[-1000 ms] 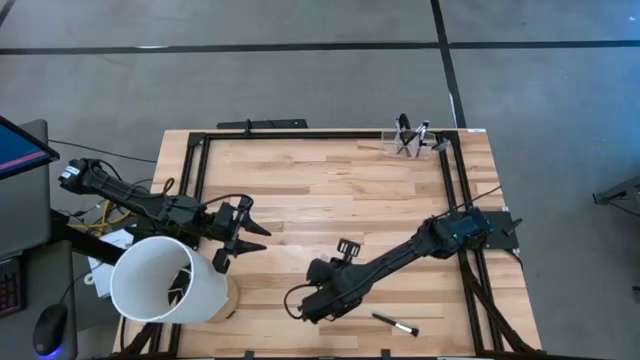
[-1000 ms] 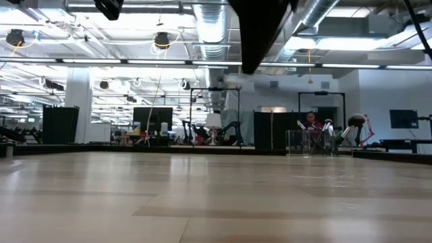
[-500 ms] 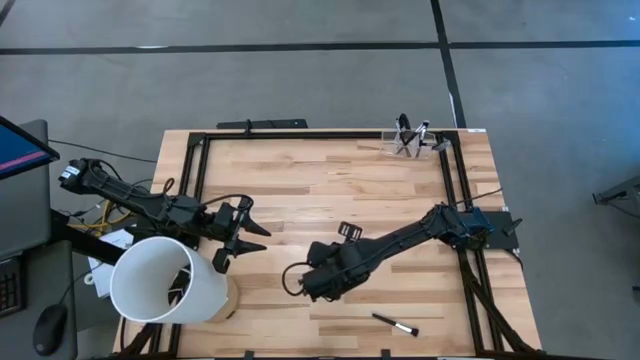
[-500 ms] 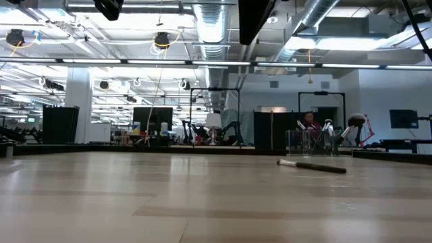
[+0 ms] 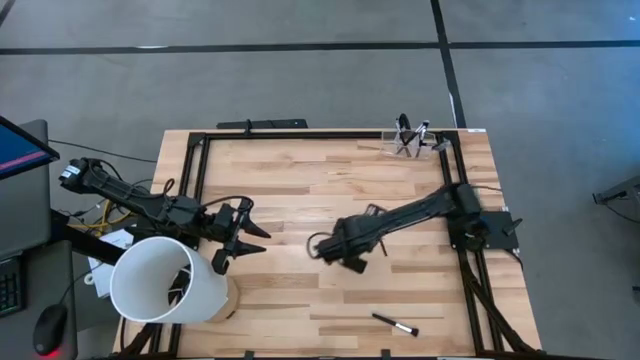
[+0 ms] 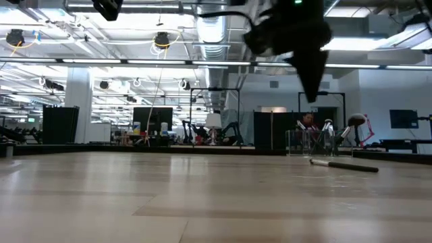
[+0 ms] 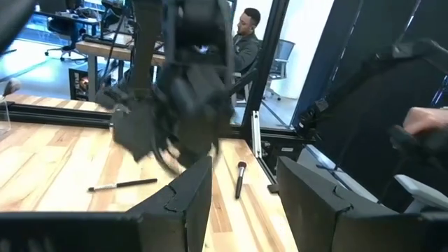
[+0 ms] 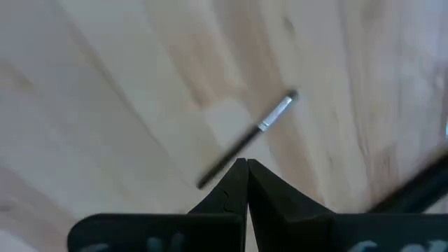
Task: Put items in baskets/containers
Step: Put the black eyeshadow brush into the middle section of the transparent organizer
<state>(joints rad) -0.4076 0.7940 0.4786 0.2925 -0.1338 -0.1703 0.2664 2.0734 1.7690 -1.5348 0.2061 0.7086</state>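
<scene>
White plastic comes first — a big tub stands at the table's 8 o'clock corner in the high view. Just beside its rim, toward the centre, the left gripper hangs over the wood with its fingers spread and nothing between them. Near the table's middle the right gripper reaches in from the 3 o'clock side, its fingers pressed tightly together. In its wrist view a makeup brush lies on the boards just past the closed tips — I cannot tell if they touch it. Another loose brush lies flat at about 5 o'clock, well apart from both grippers. At 1 o'clock, against the far frame rail, sits the clear holder with several brushes standing in it.
</scene>
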